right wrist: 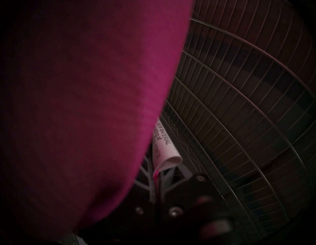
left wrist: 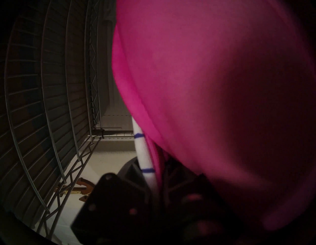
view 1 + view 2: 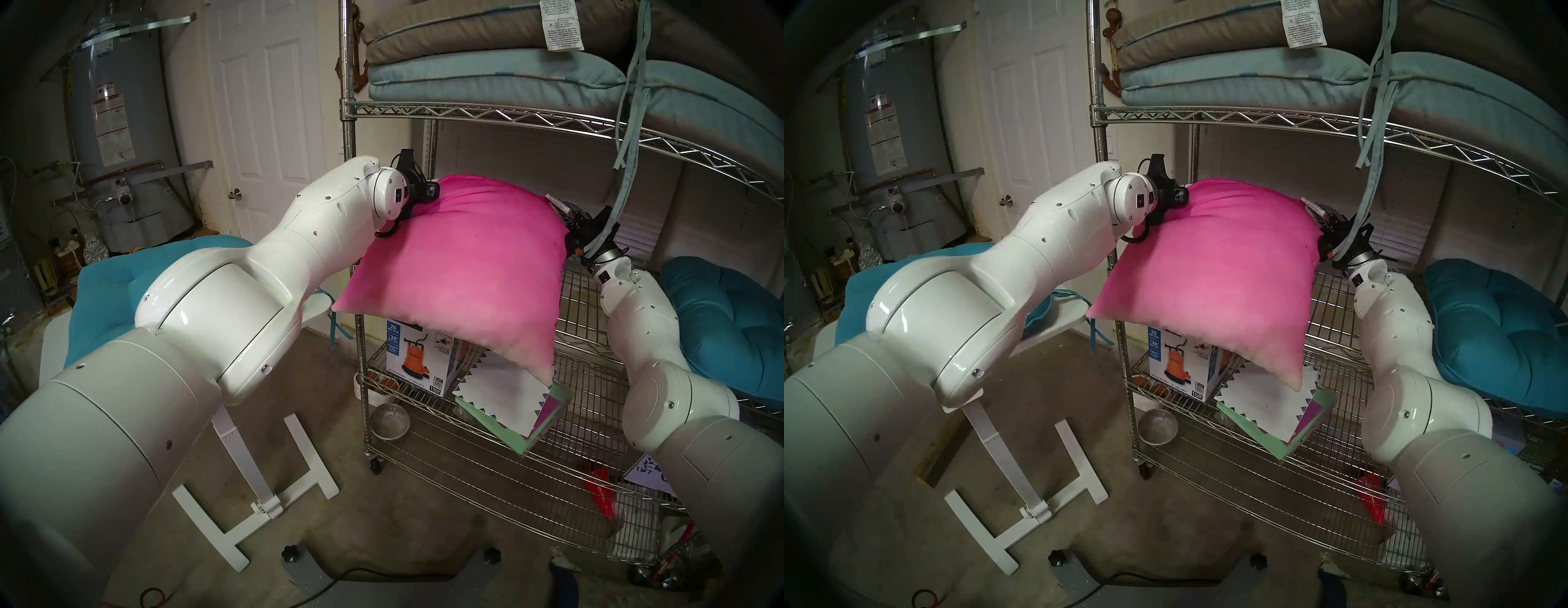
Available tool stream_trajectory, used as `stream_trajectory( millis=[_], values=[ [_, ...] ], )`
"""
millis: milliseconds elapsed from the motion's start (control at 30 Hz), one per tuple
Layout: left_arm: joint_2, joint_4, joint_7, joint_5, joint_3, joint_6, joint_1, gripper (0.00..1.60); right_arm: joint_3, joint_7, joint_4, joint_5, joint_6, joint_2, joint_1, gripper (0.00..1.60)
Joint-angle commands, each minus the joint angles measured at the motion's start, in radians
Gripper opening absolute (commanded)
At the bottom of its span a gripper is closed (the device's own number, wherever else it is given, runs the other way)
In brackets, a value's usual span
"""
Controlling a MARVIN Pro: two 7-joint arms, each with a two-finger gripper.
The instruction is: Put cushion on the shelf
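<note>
The cushion [image 3: 458,271] [image 3: 1212,271] is a plump square pillow, its pink-to-white face toward me, held up tilted in front of the shelf's [image 3: 500,116] [image 3: 1250,118] middle opening. Its lower pale corner hangs over a lower tier. My left gripper [image 3: 430,192] [image 3: 1178,196] is shut on the cushion's upper left corner. My right gripper [image 3: 566,220] [image 3: 1320,220] is shut on its upper right corner, beside the white care tag [image 1: 164,145]. Pink fabric [image 2: 205,102] [image 1: 77,102] fills both wrist views, with wire grid [image 2: 42,102] [image 1: 248,102] close above.
Flat taupe and pale-blue pads [image 3: 488,55] fill the upper tier, with ties [image 3: 628,127] dangling by my right wrist. A teal cushion [image 3: 729,318] lies on the middle tier's right. Below sit a pump box [image 3: 420,361] and papers [image 3: 509,407]. A white table [image 3: 254,467] with teal cushions stands left.
</note>
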Motion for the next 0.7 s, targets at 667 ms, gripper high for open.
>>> stream_trajectory(
  millis=[667],
  values=[
    [0.019,0.083,0.048,0.081,0.085,-0.022,-0.078,0.00,-0.043,0.011,0.047,-0.077,0.057,-0.024,0.120,0.00]
  ],
)
